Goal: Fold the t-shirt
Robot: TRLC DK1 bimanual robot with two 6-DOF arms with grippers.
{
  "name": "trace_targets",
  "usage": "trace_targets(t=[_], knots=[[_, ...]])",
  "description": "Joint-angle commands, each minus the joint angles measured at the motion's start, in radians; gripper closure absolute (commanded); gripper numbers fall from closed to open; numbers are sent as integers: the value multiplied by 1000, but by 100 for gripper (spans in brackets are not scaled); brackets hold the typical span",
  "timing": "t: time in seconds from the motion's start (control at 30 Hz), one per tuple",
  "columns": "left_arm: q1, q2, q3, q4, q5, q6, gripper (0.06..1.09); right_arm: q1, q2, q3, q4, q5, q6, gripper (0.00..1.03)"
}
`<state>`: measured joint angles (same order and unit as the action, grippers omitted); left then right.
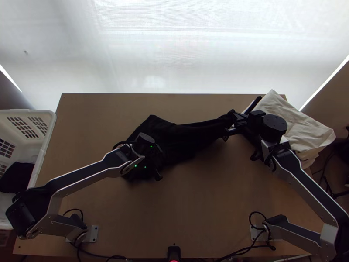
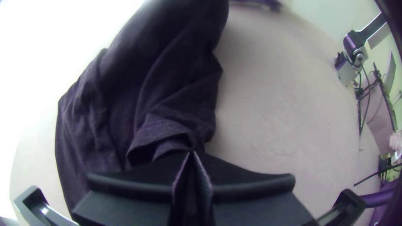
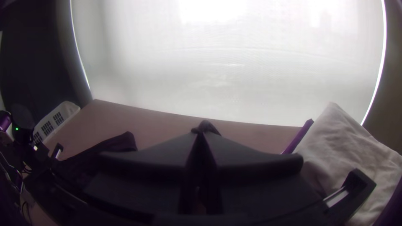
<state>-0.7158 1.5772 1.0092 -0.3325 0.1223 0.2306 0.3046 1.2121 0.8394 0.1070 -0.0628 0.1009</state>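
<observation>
Count 1 black t-shirt [image 1: 185, 142], approx. mid-desk [image 1: 209, 201], bunched w/ loose folds: wide by L arm, narrowing twd R arm. Can't tell no. of fold layers.

See 2 pairs of jaws, 1 per arm. Find L jaws [image 1: 148, 161] over wide pt of t-shirt, closed to nr nothing, w/ pinch of its fabric at tips in L wrist view. Find R jaws [image 1: 231, 118] at narrow end, nr far R of desk, also closed to nr nothing, w/ small bit of same black fabric btwn tips.

Count 1 container: white plastic basket [image 1: 49, 131], slotted walls, beside desk's L edge. Note dark cloth [image 1: 16, 175] inside, bunched low; can't tell how many pcs.

At far R corner, see cream cloth [image 1: 290, 124], layered, partly over desk edge; can't tell if 1 pc or more. Just beside, nearer mid-desk, note 1 dark narrow strip [image 3: 299, 137]. Add 2 base plates nr desk's near edge, 1 L [image 1: 92, 234], 1 R [image 1: 254, 234], w/ black cables [image 1: 244, 251] around, plus 1 small black device [image 1: 173, 252] w/ red light btwn. Beyond far edge, see white blind [image 1: 174, 56].

As for obstructions, note L arm over pt of t-shirt, hiding fabric underneath, & R arm close by cream cloth, partly blocking top view of it.
</observation>
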Motion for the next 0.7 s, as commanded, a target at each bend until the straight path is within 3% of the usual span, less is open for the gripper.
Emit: trace_targets(t=[0.0, 0.13, 0.23, 0.33, 0.53, 0.67], knots=[[4, 27, -3, 20, 2, 4, 105, -2, -6, 3, -3, -2, 2, 97], [18, 27, 2, 21, 4, -5, 105, -4, -9, 4, -7, -2, 5, 98], [62, 27, 98, -62, 33, -89, 105, -4, -19, 6, -13, -2, 8, 98], [125, 14, 243, -161, 103, -214, 105, -9, -26, 7, -23, -2, 14, 100], [254, 15, 594, -349, 135, -484, 105, -52, -56, 32, -89, -3, 20, 100], [421, 44, 833, -427, 229, -642, 105, -87, -79, 61, -142, -5, 19, 100]])
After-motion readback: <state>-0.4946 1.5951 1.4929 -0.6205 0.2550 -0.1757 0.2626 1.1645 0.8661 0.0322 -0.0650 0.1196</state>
